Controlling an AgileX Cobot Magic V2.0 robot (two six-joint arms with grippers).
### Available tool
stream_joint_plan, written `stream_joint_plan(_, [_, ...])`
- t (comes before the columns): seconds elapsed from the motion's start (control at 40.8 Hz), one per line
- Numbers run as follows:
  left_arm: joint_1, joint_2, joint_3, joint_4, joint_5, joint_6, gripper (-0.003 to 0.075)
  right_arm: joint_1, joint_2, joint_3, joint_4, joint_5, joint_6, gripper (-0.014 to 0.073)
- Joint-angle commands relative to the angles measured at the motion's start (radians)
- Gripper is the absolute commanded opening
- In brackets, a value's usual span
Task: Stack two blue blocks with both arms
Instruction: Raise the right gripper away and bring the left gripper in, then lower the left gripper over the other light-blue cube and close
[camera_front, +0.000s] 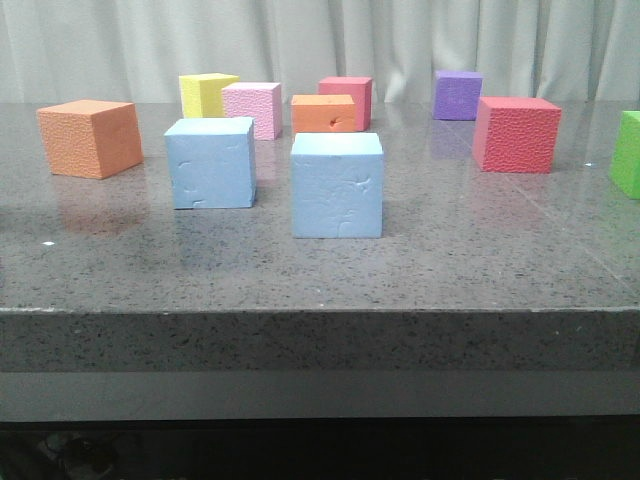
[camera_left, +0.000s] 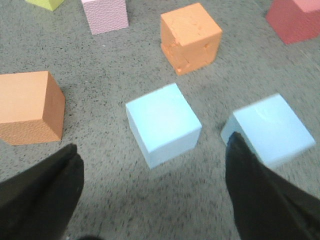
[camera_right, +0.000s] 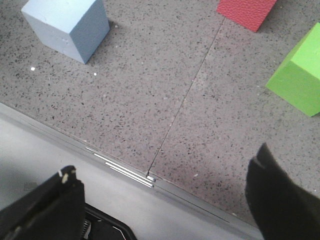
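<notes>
Broadly, one speckled grey bench (camera_front: 320, 270) carries ten foam cubes. Two blue blocks stand side by side, apart: the larger blue block (camera_front: 337, 185) and the smaller blue block (camera_front: 210, 162) with jigsaw lines. Ahead of the left jaws (camera_left: 152, 187), which gape with nothing between them, the smaller one lies between the fingers' lines; the larger is partly hidden by one finger. The right jaws (camera_right: 165, 200), also spread and empty, hang over the bench's front edge, with bare stone before them.
</notes>
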Motion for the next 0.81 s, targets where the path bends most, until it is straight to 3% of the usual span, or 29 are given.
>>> stream_joint_plan(0.0, [-0.013,0.077,-0.113,0.022,-0.024,-0.061,0.0582,-0.004,-0.008,-0.023,-0.004,-0.048,0.0,0.0654])
stream_joint_plan(0.393, [-0.018,0.388,-0.354,0.035,0.144,-0.142,0.058,-0.004,-0.008,-0.023,-0.004,-0.048,0.0,0.0654])
stream_joint_plan(0.785, [-0.02,0.497,-0.378,0.048,0.142,-0.237,0.0568,-0.004,-0.008,-0.023,-0.004,-0.048,0.0,0.0654])
